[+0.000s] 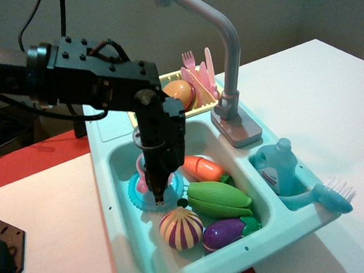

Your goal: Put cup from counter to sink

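The light-pink cup is down inside the teal sink, on or just above a round blue plate at the sink's back left. My gripper points straight down into the sink and is shut on the cup, whose pink rim shows at the left of the fingers. Most of the cup is hidden by the black gripper. The counter ledge with the ribbed patch lies behind the sink at the left, partly hidden by my arm.
In the sink lie an orange toy carrot, green corn, a striped onion and a purple eggplant. A grey faucet, yellow dish rack, blue bottle and brush stand at the right.
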### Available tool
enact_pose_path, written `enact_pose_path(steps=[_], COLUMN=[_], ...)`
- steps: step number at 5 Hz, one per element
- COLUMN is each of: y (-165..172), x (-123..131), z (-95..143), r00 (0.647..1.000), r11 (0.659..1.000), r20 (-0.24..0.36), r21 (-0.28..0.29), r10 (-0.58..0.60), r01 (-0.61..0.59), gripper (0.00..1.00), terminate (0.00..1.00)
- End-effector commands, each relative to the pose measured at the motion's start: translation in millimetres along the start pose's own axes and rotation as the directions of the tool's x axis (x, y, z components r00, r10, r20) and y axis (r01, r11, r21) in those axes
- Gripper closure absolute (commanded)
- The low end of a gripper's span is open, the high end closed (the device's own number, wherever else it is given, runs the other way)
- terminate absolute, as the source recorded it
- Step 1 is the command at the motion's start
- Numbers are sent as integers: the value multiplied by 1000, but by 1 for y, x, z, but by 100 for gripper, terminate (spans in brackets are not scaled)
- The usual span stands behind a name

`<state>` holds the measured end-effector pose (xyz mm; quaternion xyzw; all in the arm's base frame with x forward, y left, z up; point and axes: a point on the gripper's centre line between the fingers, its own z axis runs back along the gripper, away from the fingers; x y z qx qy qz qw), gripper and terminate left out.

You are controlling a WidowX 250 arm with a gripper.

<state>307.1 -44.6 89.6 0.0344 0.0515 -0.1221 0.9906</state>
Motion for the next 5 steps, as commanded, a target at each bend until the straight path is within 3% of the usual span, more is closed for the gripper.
enact_pose_path(steps=[1, 3, 4, 5], y=[-1, 12, 24, 32], x=[2, -11, -18, -23], z=[9, 35, 72, 96], r00=[1000, 997, 994, 991], r11=[1000, 998, 996, 995], r20=[6, 32, 74, 85], r21=[-16, 0, 29, 19], r10=[26, 63, 83, 100], r01=[-26, -64, -85, -102], gripper=[0, 0, 0, 0], terminate=[0, 0, 0, 100])
